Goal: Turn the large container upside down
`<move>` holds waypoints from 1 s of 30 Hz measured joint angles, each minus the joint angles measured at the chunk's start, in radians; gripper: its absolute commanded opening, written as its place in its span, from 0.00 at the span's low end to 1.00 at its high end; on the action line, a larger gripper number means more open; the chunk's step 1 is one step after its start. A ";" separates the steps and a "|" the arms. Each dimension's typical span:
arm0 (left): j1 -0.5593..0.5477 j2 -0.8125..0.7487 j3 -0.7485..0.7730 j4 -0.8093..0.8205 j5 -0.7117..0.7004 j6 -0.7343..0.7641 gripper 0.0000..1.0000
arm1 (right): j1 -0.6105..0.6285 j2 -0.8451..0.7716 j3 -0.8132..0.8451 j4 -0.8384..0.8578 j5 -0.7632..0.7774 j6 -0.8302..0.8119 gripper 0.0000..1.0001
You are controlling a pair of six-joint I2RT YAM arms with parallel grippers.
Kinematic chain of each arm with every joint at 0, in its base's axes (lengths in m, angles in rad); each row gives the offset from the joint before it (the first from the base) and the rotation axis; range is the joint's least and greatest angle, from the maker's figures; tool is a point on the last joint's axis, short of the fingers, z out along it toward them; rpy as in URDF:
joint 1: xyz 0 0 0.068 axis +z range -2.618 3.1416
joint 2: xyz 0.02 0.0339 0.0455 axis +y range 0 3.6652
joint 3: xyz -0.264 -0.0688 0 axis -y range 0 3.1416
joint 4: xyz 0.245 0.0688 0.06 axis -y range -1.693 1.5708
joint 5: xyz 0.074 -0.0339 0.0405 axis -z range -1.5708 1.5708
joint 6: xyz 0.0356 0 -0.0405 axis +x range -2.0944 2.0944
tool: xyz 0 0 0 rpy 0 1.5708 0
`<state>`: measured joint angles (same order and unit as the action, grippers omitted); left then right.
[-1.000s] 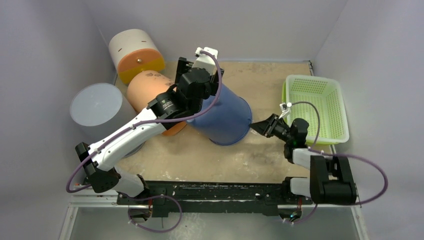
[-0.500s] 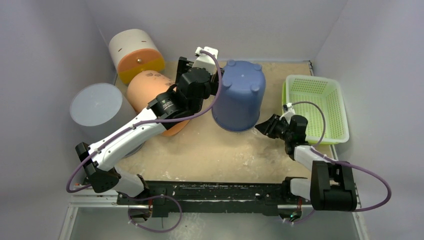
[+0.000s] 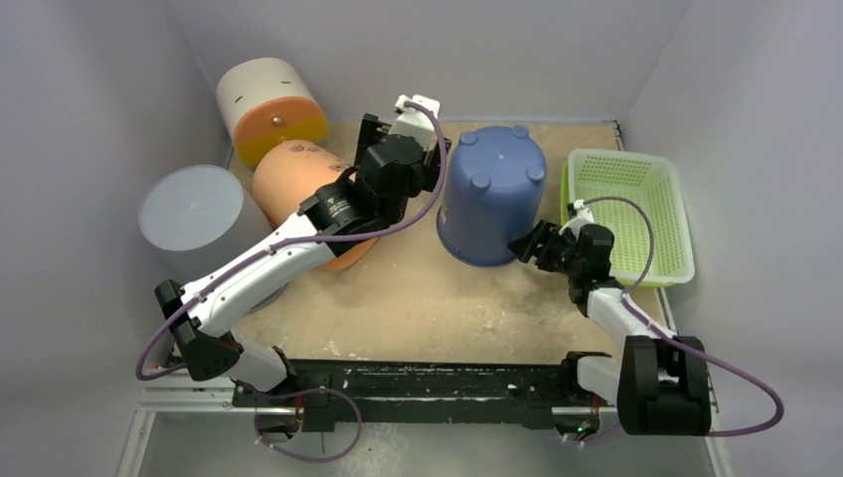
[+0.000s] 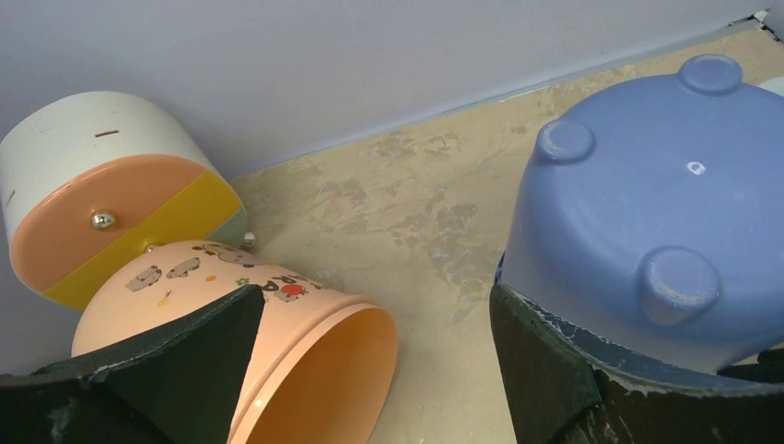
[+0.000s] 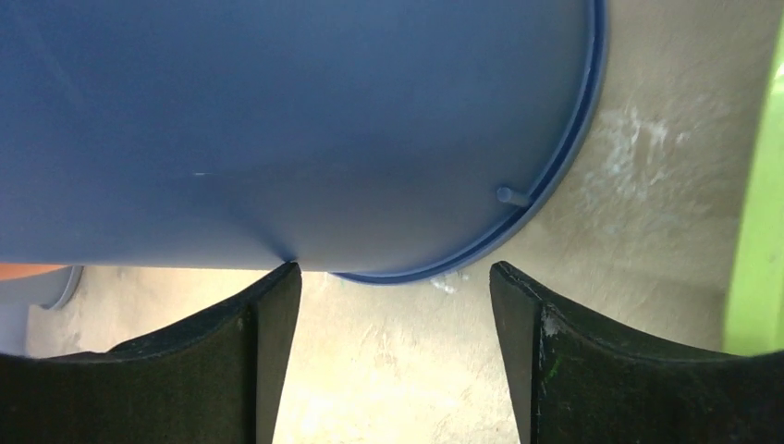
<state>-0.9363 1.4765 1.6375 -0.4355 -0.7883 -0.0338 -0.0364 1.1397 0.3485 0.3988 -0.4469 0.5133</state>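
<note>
Large blue plastic container (image 3: 492, 194) sits mouth-down on the sandy surface (image 3: 418, 298), back-centre, between the peach printed cup lying on its side (image 3: 298, 184) and the green mesh basket (image 3: 621, 155). Its moulded feet face up, so we judge the flip essentially done, though we can't tell whether the rim seats flat all round. Right claw (image 3: 527, 246) is spread wide and holds nothing; its tips sit right at the container's lower wall, by the rim. Left claw (image 3: 437, 164) is also wide open and empty, with one finger just beside the container's side; we can't tell if it touches. On handling, we read it as thin moulded plastic: light, smooth, slippery, and likely to tip from a light nudge. The tapered wall would let a pinch slide off. The rim lip is the stiffest place to take hold, near the small peg (image 5: 508, 196). The feet are too shallow to grip.
</note>
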 measured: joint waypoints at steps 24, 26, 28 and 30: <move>0.000 -0.029 -0.086 0.007 0.102 -0.026 0.89 | 0.251 0.712 0.626 0.238 0.071 0.064 1.00; 0.000 -0.034 -0.098 0.011 0.102 -0.026 0.89 | 0.269 0.780 0.715 0.261 0.056 0.066 1.00; 0.000 -0.037 -0.105 0.016 0.103 -0.026 0.89 | 0.299 0.835 0.798 0.279 0.043 0.067 1.00; 0.000 -0.041 -0.111 0.026 0.104 -0.026 0.89 | 0.333 0.849 0.829 0.295 0.040 0.068 1.00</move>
<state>-0.9363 1.4357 1.5265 -0.4095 -0.6846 -0.0593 0.2966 1.9884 1.1778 0.6937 -0.4068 0.5808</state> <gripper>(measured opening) 0.889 0.995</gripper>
